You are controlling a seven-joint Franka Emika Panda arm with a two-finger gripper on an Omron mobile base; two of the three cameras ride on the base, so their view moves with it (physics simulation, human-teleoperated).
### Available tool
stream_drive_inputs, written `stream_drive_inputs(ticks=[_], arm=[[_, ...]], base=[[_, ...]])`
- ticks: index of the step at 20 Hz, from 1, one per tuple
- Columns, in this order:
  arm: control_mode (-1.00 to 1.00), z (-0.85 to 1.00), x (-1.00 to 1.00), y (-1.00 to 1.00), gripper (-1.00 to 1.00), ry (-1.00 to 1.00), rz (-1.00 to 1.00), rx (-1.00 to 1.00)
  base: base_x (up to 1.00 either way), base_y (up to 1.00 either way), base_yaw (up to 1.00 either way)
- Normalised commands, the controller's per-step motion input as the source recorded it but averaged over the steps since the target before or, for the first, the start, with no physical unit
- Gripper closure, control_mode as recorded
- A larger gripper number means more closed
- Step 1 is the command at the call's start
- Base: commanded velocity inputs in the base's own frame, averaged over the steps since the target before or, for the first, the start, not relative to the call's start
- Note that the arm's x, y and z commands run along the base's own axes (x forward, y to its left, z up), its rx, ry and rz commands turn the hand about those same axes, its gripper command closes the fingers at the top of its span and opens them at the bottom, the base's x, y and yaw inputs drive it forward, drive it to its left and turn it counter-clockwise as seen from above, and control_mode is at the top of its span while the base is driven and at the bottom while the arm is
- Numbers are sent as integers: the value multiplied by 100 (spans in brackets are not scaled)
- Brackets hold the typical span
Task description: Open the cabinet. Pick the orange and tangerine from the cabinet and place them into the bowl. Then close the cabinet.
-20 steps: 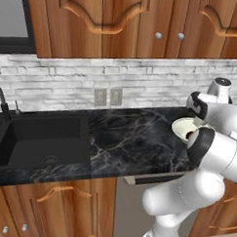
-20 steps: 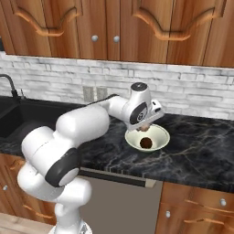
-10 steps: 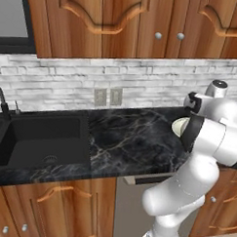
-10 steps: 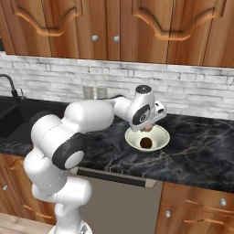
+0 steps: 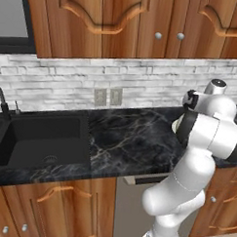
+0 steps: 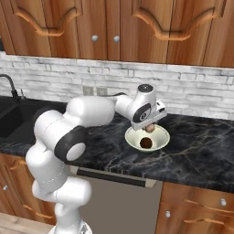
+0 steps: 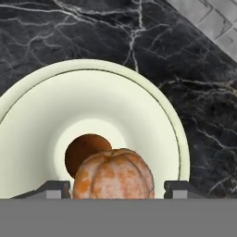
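The cream-white bowl (image 7: 152, 106) sits on the black marble counter, right under my gripper (image 7: 118, 187). A dark, smooth orange (image 7: 83, 149) lies in the bowl's centre. A ribbed, paler tangerine (image 7: 113, 173) hangs between my fingertips (image 7: 178, 187), with a narrow gap on each side, so the jaws stand open around it. From the right base view the gripper (image 6: 150, 129) hovers just over the bowl (image 6: 132, 138) with the orange (image 6: 146, 143) inside. The wall cabinet doors (image 6: 103, 23) above all look closed.
A black sink (image 5: 41, 139) with a faucet (image 5: 1, 100) is set into the counter at the left. A brick backsplash with outlets (image 5: 107, 96) runs behind. My own arm (image 5: 207, 134) hides most of the bowl in the left base view. Low cabinet doors, a grey appliance and a drawer at the right line the counter front.
The jaws have widened away from the tangerine while the hand stays over the bowl. The arm's elbow has swung slightly.
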Motion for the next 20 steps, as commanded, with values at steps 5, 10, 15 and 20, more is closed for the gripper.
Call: stream_drive_inputs(ticks=[5, 10, 15, 20], arm=[[-100, 0, 0, 1, -100, 0, 0, 0], [-100, 56, -39, 16, -100, -5, -1, 0], [-100, 60, -98, 68, -100, -13, 0, 0], [-100, 44, -100, 94, -100, -31, 7, -2]], base=[[0, 0, 0], [0, 0, 0], [0, 0, 0], [0, 0, 0]])
